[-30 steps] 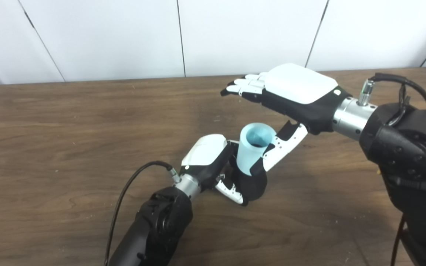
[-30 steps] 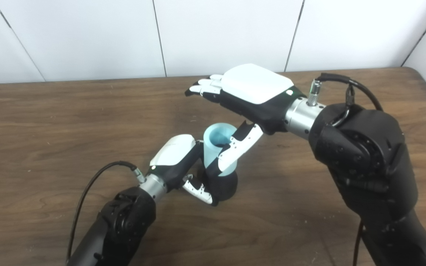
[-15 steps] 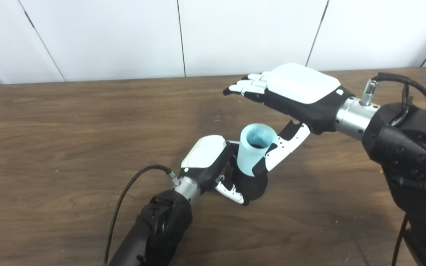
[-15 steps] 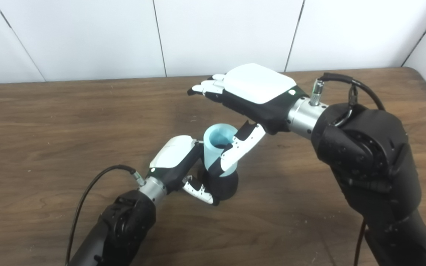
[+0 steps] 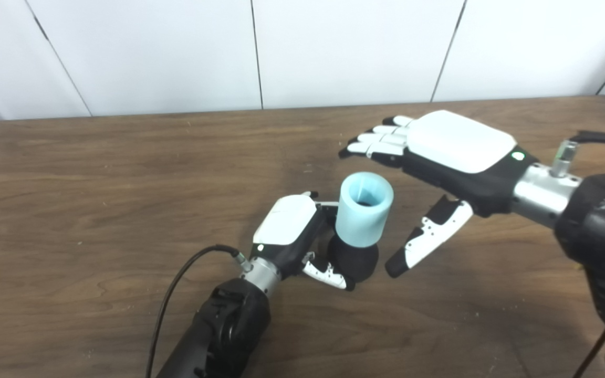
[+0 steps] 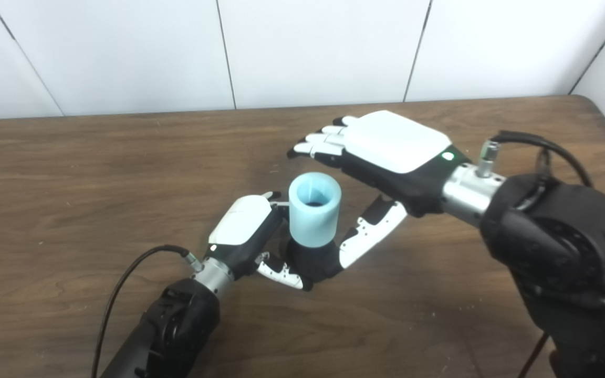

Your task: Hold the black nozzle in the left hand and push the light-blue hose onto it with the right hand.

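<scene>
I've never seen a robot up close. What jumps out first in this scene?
The light-blue hose, a short pale tube, stands upright mid-table on the black nozzle, which the left hand grips from the side. To its right hovers the right hand, open with fingers spread, clear of the tube. Everything sits over a dark wooden table.

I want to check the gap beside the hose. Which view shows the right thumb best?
The left eye view: the right hand has its thumb clear of the hose, with bare table between. In the right eye view the thumb lies close beside the nozzle, so the gap is hard to judge.
</scene>
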You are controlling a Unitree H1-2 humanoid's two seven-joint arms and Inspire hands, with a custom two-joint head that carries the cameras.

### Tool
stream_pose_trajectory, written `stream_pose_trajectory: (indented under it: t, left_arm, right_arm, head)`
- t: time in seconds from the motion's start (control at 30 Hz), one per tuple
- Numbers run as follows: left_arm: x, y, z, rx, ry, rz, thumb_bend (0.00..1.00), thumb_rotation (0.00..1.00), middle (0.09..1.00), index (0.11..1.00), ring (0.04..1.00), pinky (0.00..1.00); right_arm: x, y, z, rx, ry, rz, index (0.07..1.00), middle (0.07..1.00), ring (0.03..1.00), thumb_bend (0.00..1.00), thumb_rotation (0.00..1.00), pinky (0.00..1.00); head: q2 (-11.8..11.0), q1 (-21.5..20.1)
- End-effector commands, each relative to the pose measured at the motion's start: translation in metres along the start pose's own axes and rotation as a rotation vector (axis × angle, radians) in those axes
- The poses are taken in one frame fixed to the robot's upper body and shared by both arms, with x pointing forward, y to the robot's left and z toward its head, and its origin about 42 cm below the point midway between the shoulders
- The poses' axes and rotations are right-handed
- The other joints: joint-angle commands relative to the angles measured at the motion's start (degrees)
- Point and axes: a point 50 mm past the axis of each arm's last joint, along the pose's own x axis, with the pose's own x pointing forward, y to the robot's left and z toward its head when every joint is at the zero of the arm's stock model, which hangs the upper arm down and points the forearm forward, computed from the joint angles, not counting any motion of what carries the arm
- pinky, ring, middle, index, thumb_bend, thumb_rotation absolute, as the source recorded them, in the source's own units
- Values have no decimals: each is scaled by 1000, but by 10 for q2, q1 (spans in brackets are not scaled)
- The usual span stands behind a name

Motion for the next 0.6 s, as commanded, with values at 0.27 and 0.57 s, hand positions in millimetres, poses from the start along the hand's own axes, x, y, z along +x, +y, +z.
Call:
stream_pose_trajectory:
  t: [0.27,0.57]
  left_arm:
    - [-11,-2,-43,58,153,-89,518,0,532,458,689,899]
    - [-14,4,-54,97,193,-118,516,0,541,450,694,900]
  right_arm:
    - [-8,7,4,9,-46,-88,900,958,956,705,770,1000]
    - [-15,8,8,13,-52,-109,903,956,964,678,766,997]
  head:
    - [0,7]
    - [3,5]
